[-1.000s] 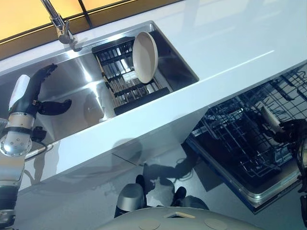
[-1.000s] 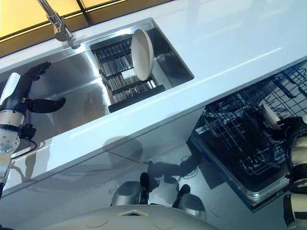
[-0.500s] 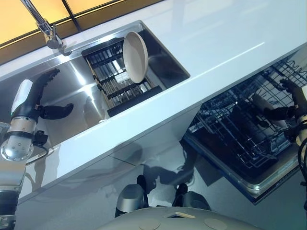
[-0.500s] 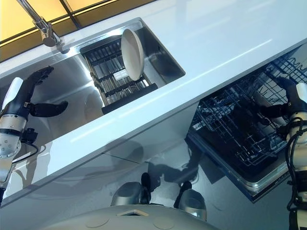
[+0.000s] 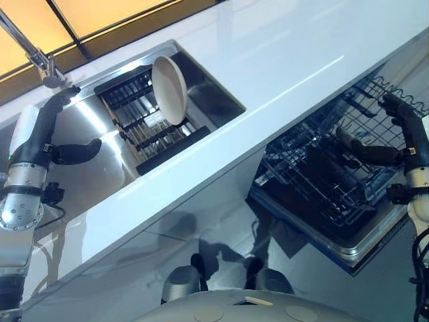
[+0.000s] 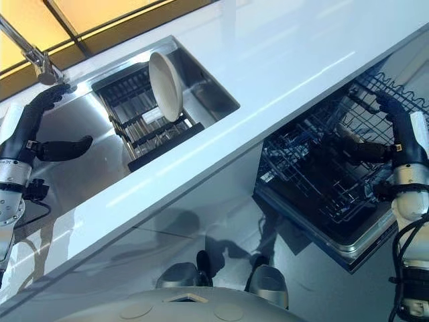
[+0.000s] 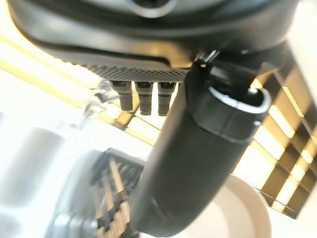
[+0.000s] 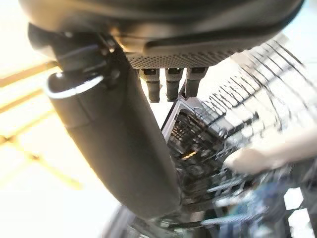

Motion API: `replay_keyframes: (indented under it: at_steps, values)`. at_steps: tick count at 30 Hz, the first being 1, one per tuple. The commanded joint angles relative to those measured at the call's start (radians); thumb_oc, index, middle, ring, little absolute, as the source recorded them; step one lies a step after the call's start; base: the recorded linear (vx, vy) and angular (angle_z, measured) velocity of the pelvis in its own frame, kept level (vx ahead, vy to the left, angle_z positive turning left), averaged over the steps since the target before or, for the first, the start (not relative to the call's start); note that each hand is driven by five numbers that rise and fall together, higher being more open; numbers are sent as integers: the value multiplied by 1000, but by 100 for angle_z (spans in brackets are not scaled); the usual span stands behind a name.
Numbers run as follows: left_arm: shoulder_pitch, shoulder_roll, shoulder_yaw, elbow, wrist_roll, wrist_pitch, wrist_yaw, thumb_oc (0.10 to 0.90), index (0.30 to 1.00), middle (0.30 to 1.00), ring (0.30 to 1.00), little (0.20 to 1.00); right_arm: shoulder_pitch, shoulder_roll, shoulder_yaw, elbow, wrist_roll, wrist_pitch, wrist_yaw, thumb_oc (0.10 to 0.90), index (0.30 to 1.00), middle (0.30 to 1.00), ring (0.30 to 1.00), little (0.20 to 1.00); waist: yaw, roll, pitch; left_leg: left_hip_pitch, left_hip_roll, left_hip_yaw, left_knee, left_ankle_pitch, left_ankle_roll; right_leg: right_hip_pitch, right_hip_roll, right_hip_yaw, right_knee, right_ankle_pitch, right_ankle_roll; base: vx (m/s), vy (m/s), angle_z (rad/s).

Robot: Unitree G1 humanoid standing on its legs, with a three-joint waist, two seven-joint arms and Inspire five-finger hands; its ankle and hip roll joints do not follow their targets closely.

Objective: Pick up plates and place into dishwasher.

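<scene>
A beige plate (image 5: 169,90) stands on edge in the black rack (image 5: 144,127) inside the steel sink (image 5: 214,94). My left hand (image 5: 39,134) hovers open over the sink's left part, apart from the plate, which shows past its thumb (image 7: 198,163) as a pale plate (image 7: 237,213). A second pale plate (image 8: 277,148) rests in the dishwasher's wire rack (image 5: 315,174). My right hand (image 5: 412,141) is open just above that rack, fingers straight, holding nothing.
The white countertop (image 5: 281,54) runs between the sink and the pulled-out dishwasher rack. A faucet (image 5: 33,54) rises at the sink's far left. The dishwasher's open door (image 5: 348,248) juts out below the rack.
My right hand has let go of the pale plate in the dishwasher rack and risen, fingers now straight. The camera has shifted; my left hand has moved a little, still open.
</scene>
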Motion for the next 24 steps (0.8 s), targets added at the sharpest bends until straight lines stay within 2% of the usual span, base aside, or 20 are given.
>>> replay_keyframes:
  at_steps: [1, 3, 7, 10, 12, 14, 18, 24]
  values:
    - [-54, 99, 126, -76, 49, -67, 73, 800, 900, 900, 900, 900, -35, 22, -17, -106, 249, -142, 121, 800, 900, 900, 900, 900, -38, -28, -77, -29, -67, 39, 45, -93, 21, 47, -13, -54, -52, -6, 91, -111, 114, -6]
    - [-74, 125, 131, -72, 69, -57, 75, 800, 900, 900, 900, 900, -30, 83, 21, -120, 343, -152, 236, 800, 900, 900, 900, 900, -50, -20, -85, -26, -75, 49, 37, -97, 28, 35, -19, -49, -52, 0, 97, -103, 101, -11]
    - [-117, 188, 121, -45, 77, -31, 81, 800, 900, 900, 900, 900, -38, 129, 93, -115, 348, -166, 357, 800, 900, 900, 900, 900, -63, -12, -92, -23, -85, 64, 33, -105, 38, 21, -29, -44, -47, 7, 107, -76, 99, -17]
    - [-171, 261, 101, -10, 74, 4, 73, 800, 900, 900, 900, 900, -41, 137, 147, -121, 380, -146, 437, 800, 900, 900, 900, 900, -76, -4, -100, -21, -92, 80, 26, -106, 45, 7, -34, -38, -43, 12, 115, -47, 92, -21]
    - [-203, 303, 84, 19, 71, 18, 69, 800, 900, 900, 900, 900, -39, 146, 180, -117, 370, -142, 459, 800, 900, 900, 900, 900, -85, 1, -102, -15, -96, 88, 22, -112, 49, 1, -37, -33, -37, 10, 122, -32, 77, -13]
    - [-263, 367, 46, 63, 71, 43, 65, 800, 900, 900, 900, 900, -36, 147, 228, -116, 362, -110, 473, 800, 900, 900, 900, 900, -97, 7, -104, -13, -101, 101, 18, -113, 57, -12, -40, -25, -27, 12, 129, -36, 88, -7]
    - [-341, 437, -18, 122, 96, 66, 73, 800, 900, 900, 900, 900, -18, 153, 288, -103, 303, -79, 512, 800, 900, 900, 900, 900, -114, 12, -104, -9, -106, 118, 14, -116, 67, -33, -45, -12, -4, 18, 139, -9, 60, -9]
    - [-508, 544, -208, 250, 189, 102, 54, 800, 900, 900, 900, 900, 11, 123, 397, -99, 240, -55, 559, 800, 900, 900, 900, 900, -144, 12, -95, -6, -111, 142, 18, -123, 79, -63, -48, 6, 26, 31, 152, 7, 34, -14]
